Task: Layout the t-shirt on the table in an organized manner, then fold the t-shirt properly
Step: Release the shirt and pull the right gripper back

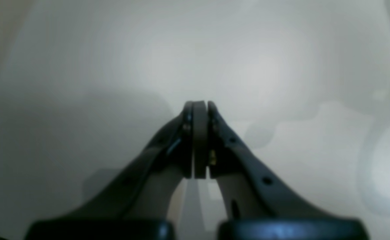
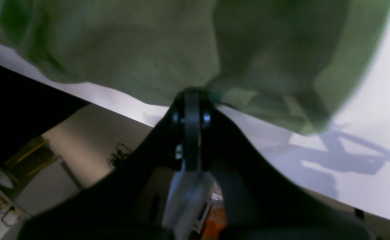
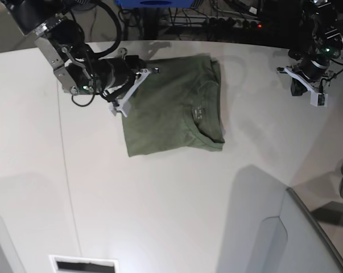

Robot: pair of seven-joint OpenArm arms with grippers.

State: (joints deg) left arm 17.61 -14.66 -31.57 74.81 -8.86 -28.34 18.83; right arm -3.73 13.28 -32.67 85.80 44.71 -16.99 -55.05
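Observation:
The olive-green t-shirt (image 3: 171, 111) lies folded into a rough rectangle on the white table (image 3: 160, 199), its collar toward the right side. My right gripper (image 3: 134, 91) sits at the shirt's left edge. In the right wrist view this gripper (image 2: 192, 95) is shut, and the t-shirt (image 2: 148, 50) bunches at its tips, a fold of cloth pinched there and raised over its shadow. Far off at the right, my left gripper (image 3: 310, 91) hovers apart from the shirt. The left wrist view shows that gripper (image 1: 199, 105) shut with nothing in it, over bare table (image 1: 264, 66).
A grey-white angled panel (image 3: 308, 239) rises at the front right. A thin dark seam (image 3: 66, 170) runs down the table's left part. Cables and dark equipment (image 3: 217, 14) crowd behind the far edge. The table edge (image 2: 115, 100) passes close under the right gripper.

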